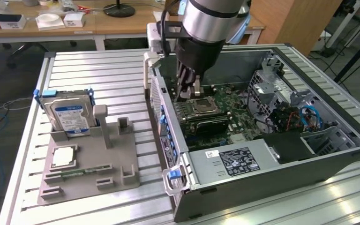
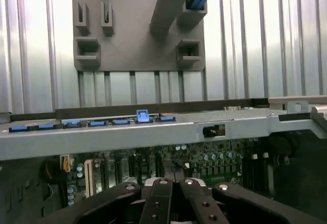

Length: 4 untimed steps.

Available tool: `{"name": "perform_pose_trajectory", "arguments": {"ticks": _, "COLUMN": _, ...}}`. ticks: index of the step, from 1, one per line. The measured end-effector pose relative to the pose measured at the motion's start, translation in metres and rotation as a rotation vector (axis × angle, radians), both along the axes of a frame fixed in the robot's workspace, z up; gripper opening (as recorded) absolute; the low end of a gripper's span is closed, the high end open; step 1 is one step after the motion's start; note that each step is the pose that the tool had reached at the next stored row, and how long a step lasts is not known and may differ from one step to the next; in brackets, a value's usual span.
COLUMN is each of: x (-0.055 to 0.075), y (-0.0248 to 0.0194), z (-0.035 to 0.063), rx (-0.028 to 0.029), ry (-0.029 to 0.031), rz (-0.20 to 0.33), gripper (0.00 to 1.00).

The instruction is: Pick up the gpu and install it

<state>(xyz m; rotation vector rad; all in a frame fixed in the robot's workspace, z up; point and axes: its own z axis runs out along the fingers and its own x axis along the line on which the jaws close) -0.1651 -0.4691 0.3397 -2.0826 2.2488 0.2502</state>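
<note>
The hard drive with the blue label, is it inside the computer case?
No, the hard drive stands upright in the grey holder on the table, beside the computer case.

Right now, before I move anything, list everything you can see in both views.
table: one, silver slatted metal, under everything
holder: one, grey, on the table at the exterior view's left
hard drive: one, silver with a blue label, upright in the holder
processor chip: one, silver, flat on the holder
memory stick: one, green, lying along the holder's near edge
computer case: one, dark grey, open, at the exterior view's right
motherboard: one, dark green, inside the case
power supply: one, grey with a label, near corner of the case
arm: one, silver and black, above the case
gripper: one, black, shut, lowered over the motherboard
</note>
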Motion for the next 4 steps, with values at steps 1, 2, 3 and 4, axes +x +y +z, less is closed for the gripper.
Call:
{"name": "perform_pose_trajectory", "arguments": {"ticks": 1, "x": 0.0, "y": 0.0, "z": 0.0004, "rx": -0.0008, "ry": 0.001, "rz": 0.0, "gripper": 0.11}}
{"name": "perform_pose_trajectory", "arguments": {"ticks": 2, "x": 0.0, "y": 0.0, "z": 0.0005, "rx": -0.0013, "ry": 0.0018, "rz": 0.0, "gripper": 0.11}}
{"name": "perform_pose_trajectory", "arguments": {"ticks": 3, "x": 0.0, "y": 0.0, "z": 0.0008, "rx": -0.0018, "ry": 0.0026, "rz": 0.0, "gripper": 0.11}}
{"name": "perform_pose_trajectory", "arguments": {"ticks": 4, "x": 0.0, "y": 0.0, "z": 0.001, "rx": -0.0024, "ry": 0.0035, "rz": 0.0, "gripper": 0.11}}
